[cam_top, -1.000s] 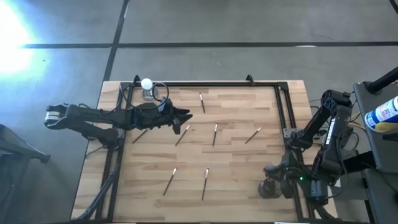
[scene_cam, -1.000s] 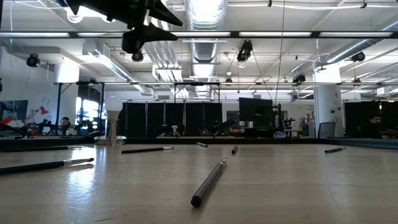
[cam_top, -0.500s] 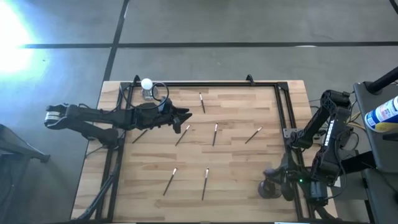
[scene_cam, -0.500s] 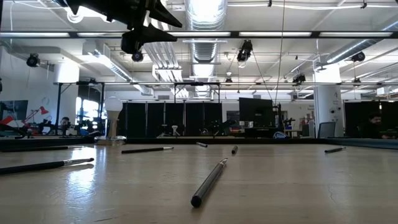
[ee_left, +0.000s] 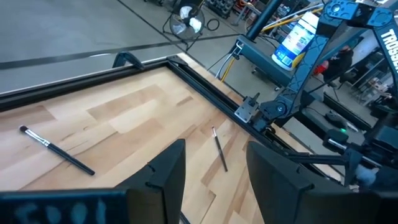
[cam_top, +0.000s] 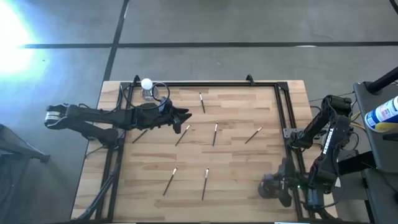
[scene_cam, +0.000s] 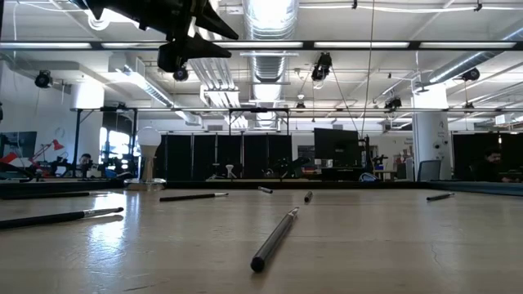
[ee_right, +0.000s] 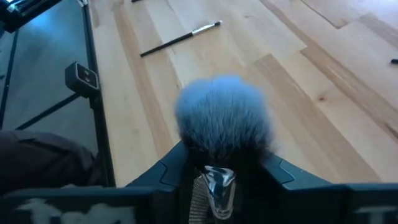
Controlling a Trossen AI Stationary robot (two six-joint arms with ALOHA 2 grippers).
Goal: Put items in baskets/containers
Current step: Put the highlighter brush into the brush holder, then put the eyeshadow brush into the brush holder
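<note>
Several thin dark brushes with pale tips lie flat on the wooden table (cam_top: 236, 162), among them one (cam_top: 215, 134) mid-table and one (scene_cam: 274, 239) close in the low view. My left gripper (cam_top: 185, 116) is open above the far-left part of the table, with a brush (ee_left: 57, 148) far ahead of it. My right gripper (ee_right: 224, 158) sits at the near-right corner (cam_top: 273, 188), shut on the big brush with the fluffy head (ee_right: 224, 115). I cannot make out the dark-brown cup in any view. My right gripper pinches the big brush between its two fingers (ee_right: 174, 163) just behind the fluffy head, at the shiny metal collar (ee_right: 211, 180). The head sticks out forward past the fingertips, over the table boards. The handle is hidden behind the gripper.
A black rail frame (cam_top: 283, 112) runs along the table's far and side edges. A white ball on a small stand (cam_top: 147, 84) sits at the far-left corner. Open wood lies between the scattered brushes. A bottle (cam_top: 380, 115) stands off the table to the right.
My right arm has shifted a little toward the table's near edge, carrying the big brush with it. My left arm and the brushes on the table have stayed put.
</note>
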